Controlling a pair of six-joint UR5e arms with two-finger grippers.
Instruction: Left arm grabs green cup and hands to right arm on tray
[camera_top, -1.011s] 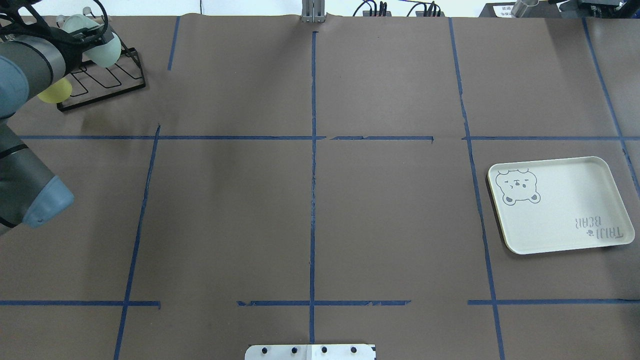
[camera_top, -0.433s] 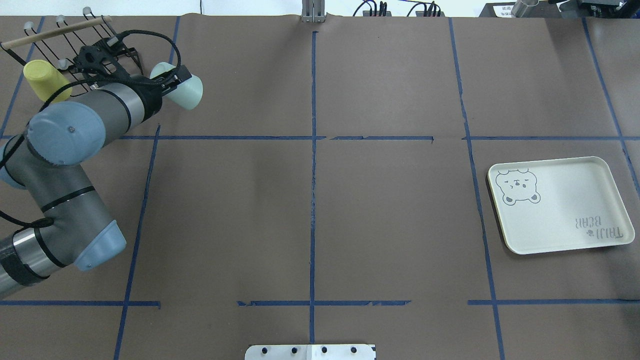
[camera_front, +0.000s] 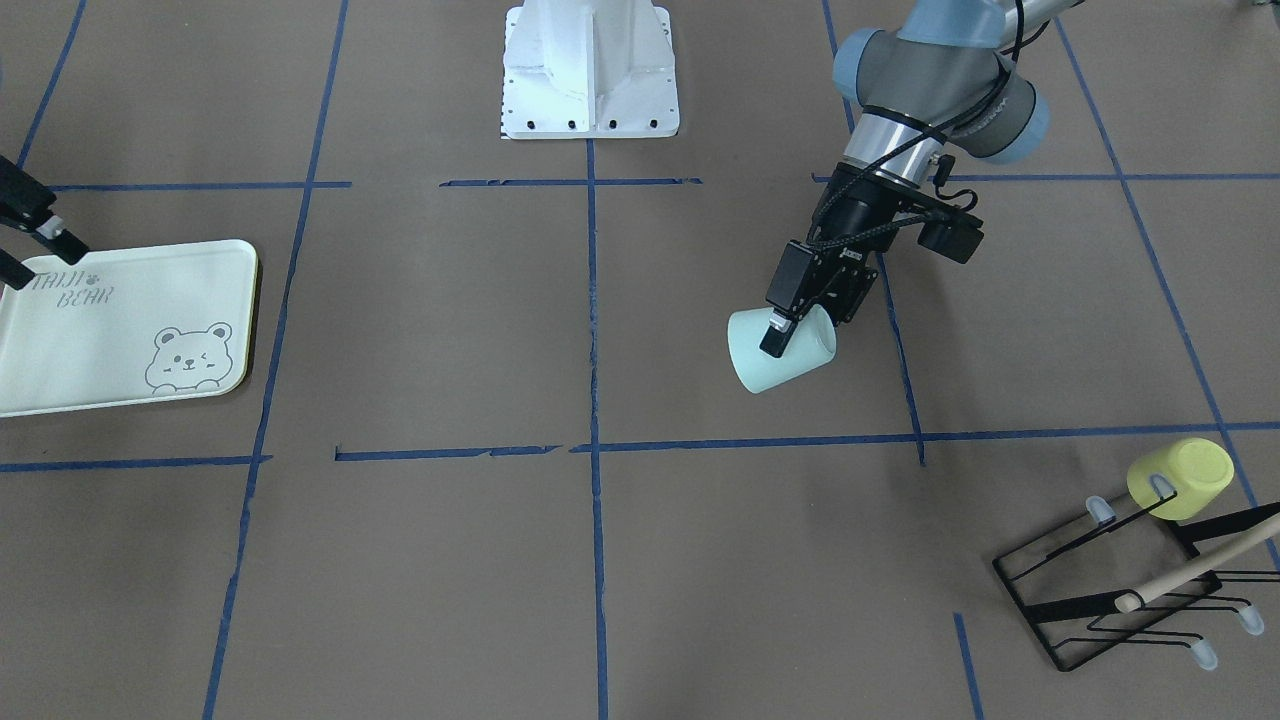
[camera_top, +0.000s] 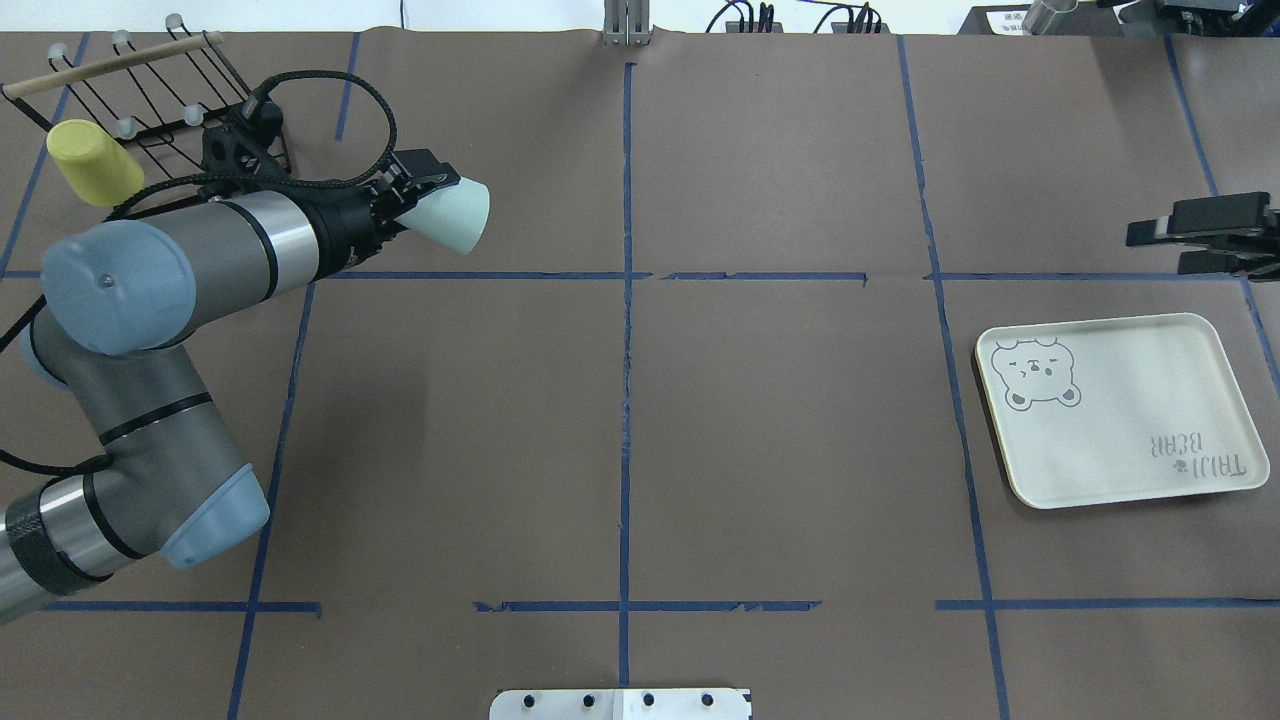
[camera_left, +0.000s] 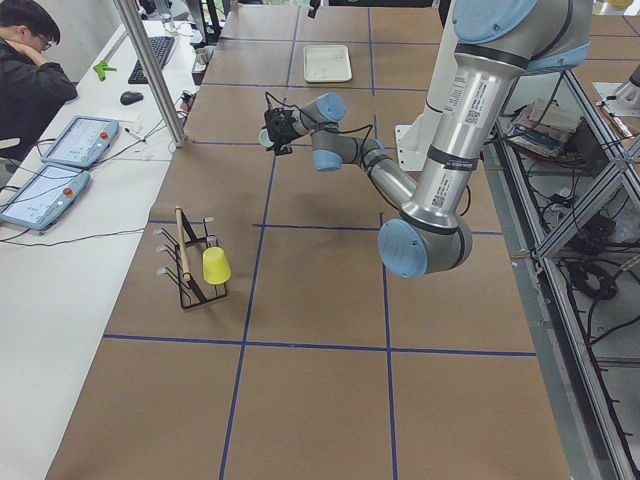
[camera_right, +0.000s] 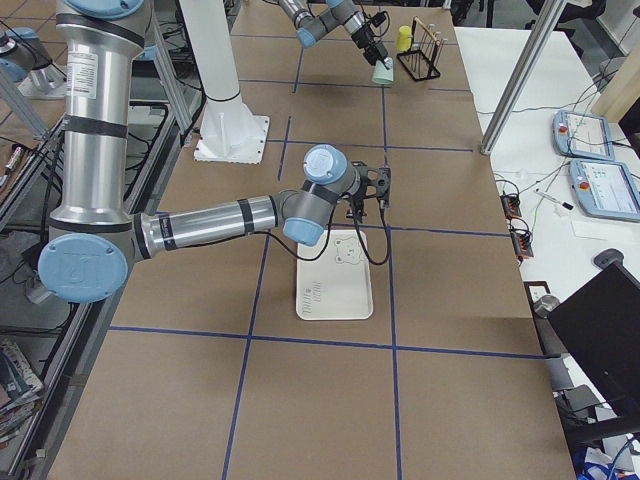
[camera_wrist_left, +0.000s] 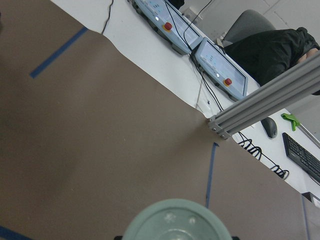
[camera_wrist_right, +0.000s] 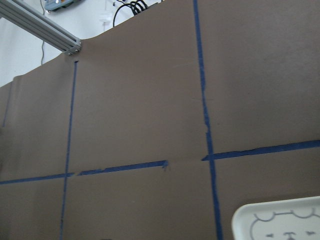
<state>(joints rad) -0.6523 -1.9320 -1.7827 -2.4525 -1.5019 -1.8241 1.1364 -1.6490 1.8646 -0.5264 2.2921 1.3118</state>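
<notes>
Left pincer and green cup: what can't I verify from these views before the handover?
- Left pincer: second finger hidden by green cup, front-facing and overhead.
- Green cup, left wrist view: cut off by bottom edge; fingers unseen.
- Right pincer: cut by frame edge overhead; tiny in exterior right.

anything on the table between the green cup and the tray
Nothing; the overhead view shows only brown paper and blue tape lines between green cup and tray.
</notes>
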